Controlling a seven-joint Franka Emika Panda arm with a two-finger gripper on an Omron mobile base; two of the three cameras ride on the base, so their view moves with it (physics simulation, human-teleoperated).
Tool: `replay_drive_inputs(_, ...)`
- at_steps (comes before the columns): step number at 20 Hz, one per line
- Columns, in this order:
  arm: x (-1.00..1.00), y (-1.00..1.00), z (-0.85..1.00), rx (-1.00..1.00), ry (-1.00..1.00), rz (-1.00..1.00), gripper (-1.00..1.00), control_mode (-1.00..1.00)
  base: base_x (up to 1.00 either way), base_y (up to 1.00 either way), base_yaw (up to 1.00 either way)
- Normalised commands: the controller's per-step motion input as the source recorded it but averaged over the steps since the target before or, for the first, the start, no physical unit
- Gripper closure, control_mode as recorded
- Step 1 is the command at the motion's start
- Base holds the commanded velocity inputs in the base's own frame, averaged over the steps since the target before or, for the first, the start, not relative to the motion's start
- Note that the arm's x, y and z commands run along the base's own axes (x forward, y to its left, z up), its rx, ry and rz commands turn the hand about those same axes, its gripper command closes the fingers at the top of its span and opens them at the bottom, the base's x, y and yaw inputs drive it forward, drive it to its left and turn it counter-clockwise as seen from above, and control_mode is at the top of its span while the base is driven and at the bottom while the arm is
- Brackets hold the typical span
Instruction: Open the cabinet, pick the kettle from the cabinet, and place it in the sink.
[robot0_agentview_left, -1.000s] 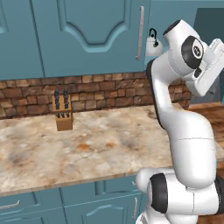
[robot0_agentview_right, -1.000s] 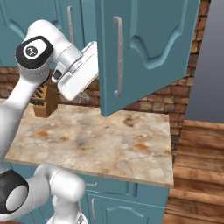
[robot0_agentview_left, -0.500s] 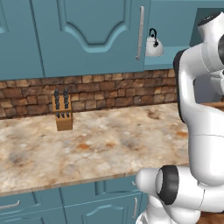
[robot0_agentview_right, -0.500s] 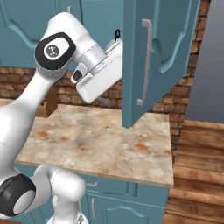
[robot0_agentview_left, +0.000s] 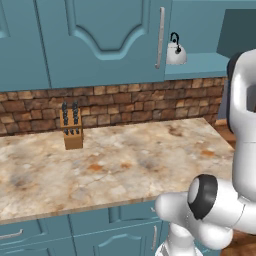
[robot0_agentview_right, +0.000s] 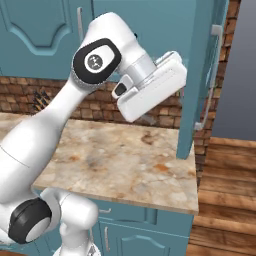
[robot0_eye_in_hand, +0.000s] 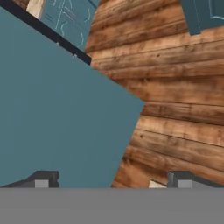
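One cabinet door (robot0_agentview_left: 235, 30) stands swung open in the left base view, baring the kettle (robot0_agentview_left: 175, 51) on the shelf above the counter (robot0_agentview_left: 125, 165). Right base view: door (robot0_agentview_right: 200, 80) edge-on beside the wrist. Hand view: fingertips (robot0_eye_in_hand: 43, 178) spread wide, gripping nothing. Opening looks done; next, reach for the kettle's handle.

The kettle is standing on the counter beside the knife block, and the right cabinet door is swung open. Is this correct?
Not quite. The kettle stands on the shelf inside the cabinet, above the counter and far from the knife block, as the left base view shows. The right cabinet door is indeed swung open.
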Motion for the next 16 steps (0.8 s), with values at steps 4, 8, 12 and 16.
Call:
replay_drive_inputs(4,0.0,-0.59,0.0,0.02,0.0,0.0,-1.0,-1.0,0.0,0.0,0.0)
replay_drive_inputs(8,0.0,-0.13,0.0,0.0,-0.01,0.11,-1.0,-1.0,0.0,0.0,0.0)
replay_drive_inputs(12,0.0,0.4,0.0,0.0,-0.04,0.21,-1.0,-1.0,0.0,0.0,0.0)
replay_drive_inputs(16,0.0,0.64,0.0,-0.04,-0.01,0.26,-1.0,-1.0,0.0,0.0,0.0)
